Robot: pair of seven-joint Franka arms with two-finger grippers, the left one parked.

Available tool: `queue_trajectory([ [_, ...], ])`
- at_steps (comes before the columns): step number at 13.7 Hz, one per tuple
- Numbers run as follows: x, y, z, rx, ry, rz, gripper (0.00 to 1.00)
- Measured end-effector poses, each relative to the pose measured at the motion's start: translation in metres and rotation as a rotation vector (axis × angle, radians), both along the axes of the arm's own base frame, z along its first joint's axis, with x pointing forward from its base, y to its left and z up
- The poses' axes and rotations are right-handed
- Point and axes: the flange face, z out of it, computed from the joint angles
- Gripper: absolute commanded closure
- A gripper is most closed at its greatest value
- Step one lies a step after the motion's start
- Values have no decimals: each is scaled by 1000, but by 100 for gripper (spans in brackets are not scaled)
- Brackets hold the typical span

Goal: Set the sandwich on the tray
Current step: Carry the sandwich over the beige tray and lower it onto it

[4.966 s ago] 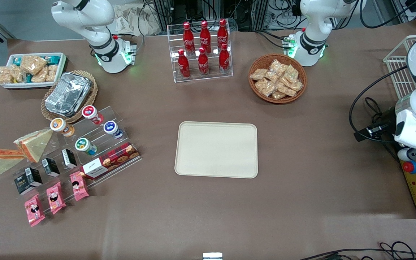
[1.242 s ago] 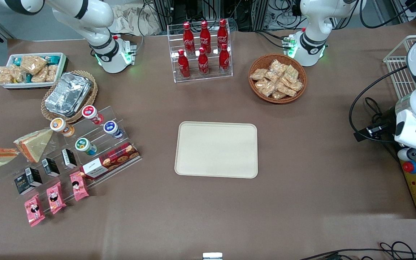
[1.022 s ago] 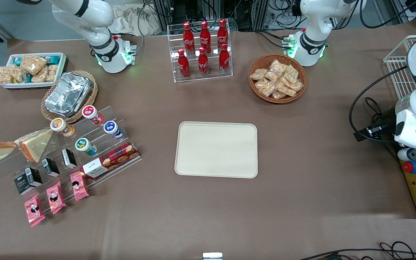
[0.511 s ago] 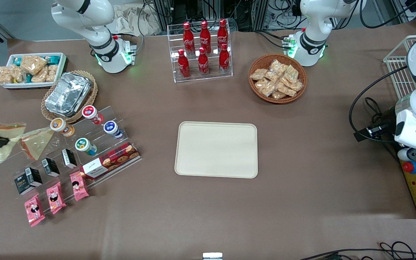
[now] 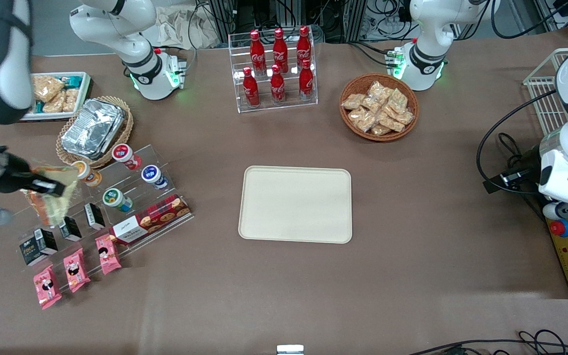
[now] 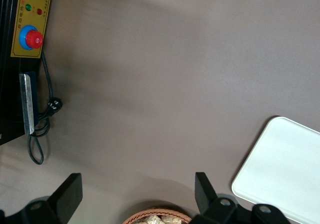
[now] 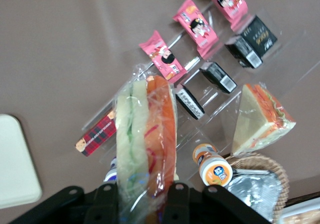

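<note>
Gripper (image 7: pixel 145 196) is clamped on the sandwich (image 7: pixel 146 134), holding it in the air above the clear acrylic snack stand (image 5: pixel 116 207) at the working arm's end of the table. In the wrist view the wedge hangs filling edge out: orange-red and green layers under crinkled clear wrap, fingers (image 7: pixel 107 204) pinching across the bread faces near one end.

Handling, judged from the look: light, soft, squashes easily. The film is slick and loose, so the wedge could slide or swing inside the pinch. A grip across the flat faces near the thick end is the right place; a tip or film-only hold would slip.

Second wedge sandwich (image 7: pixel 260 119) lies on the stand, beside the black boxes (image 7: pixel 215 79) and the pink snack packets (image 7: pixel 195 21).

Tray (image 5: pixel 296 204) sits mid-table, well apart from the sandwich, nothing on it. Transfer is what remains: carry low and steady, set down flat, release gently.
</note>
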Motion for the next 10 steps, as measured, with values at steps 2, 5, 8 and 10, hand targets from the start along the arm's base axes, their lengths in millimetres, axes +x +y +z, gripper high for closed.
queue_trajectory([
  [2, -7, 68, 0, -60, -3, 133, 93],
  [5, -29, 160, -4, -72, -2, 293, 93],
  [8, -51, 244, -20, -77, -26, 440, 93],
  [10, -63, 298, -42, -74, -53, 526, 93],
])
